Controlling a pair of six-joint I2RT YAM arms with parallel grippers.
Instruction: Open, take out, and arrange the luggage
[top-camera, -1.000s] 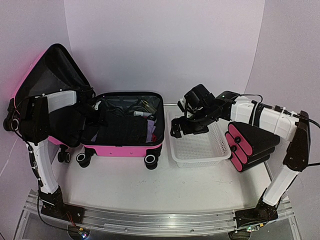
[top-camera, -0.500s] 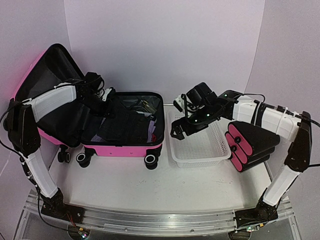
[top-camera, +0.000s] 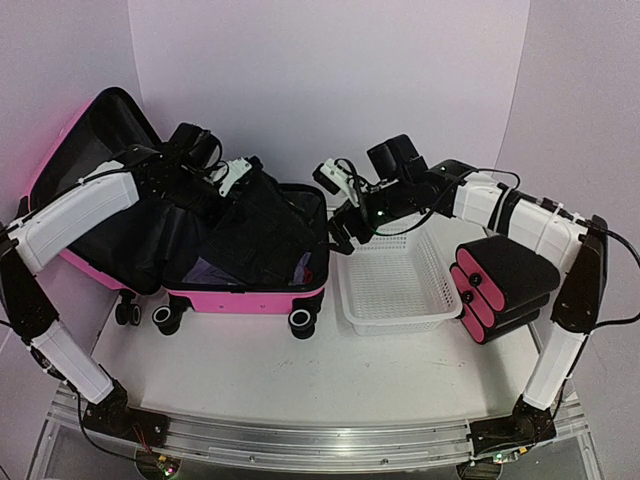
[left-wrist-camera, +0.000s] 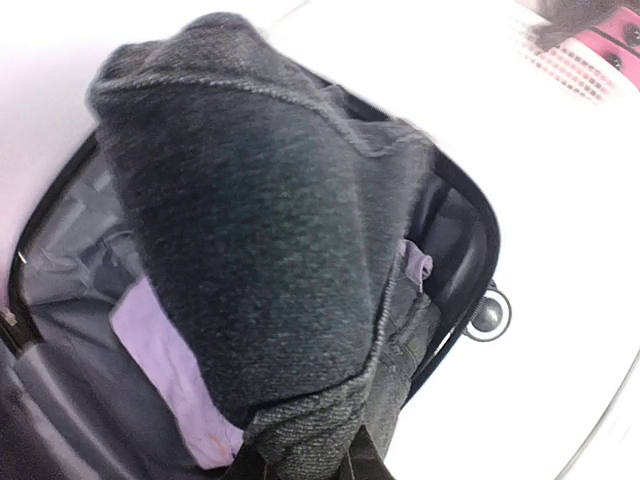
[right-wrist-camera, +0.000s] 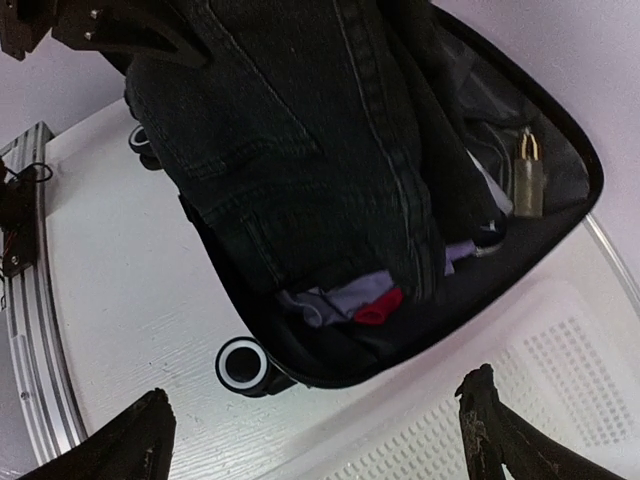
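The luggage (top-camera: 245, 298) lies open at left, a bright pink case on black wheels, its lid (top-camera: 95, 160) propped up at its left side. My left gripper (top-camera: 238, 172) is shut on a dark denim garment (top-camera: 268, 228) and holds it up over the open half. In the left wrist view the garment (left-wrist-camera: 260, 230) hangs from the left gripper (left-wrist-camera: 305, 465) above lilac cloth (left-wrist-camera: 160, 340). My right gripper (top-camera: 338, 200) is open beside the case's right edge. In the right wrist view the right gripper (right-wrist-camera: 315, 395) holds nothing. Past it are the jeans (right-wrist-camera: 290, 130), a red cloth (right-wrist-camera: 378, 308) and a padlock (right-wrist-camera: 528, 170).
A white mesh basket (top-camera: 395, 290) stands just right of the case. A stack of black cases with pink ends (top-camera: 500, 290) sits at the far right under the right arm. One suitcase wheel (right-wrist-camera: 243, 365) juts out onto the table. The back wall is close behind.
My left gripper has risen and swung right, pulling the dark garment up out of the case. My right gripper has moved left from over the basket to the case's edge.
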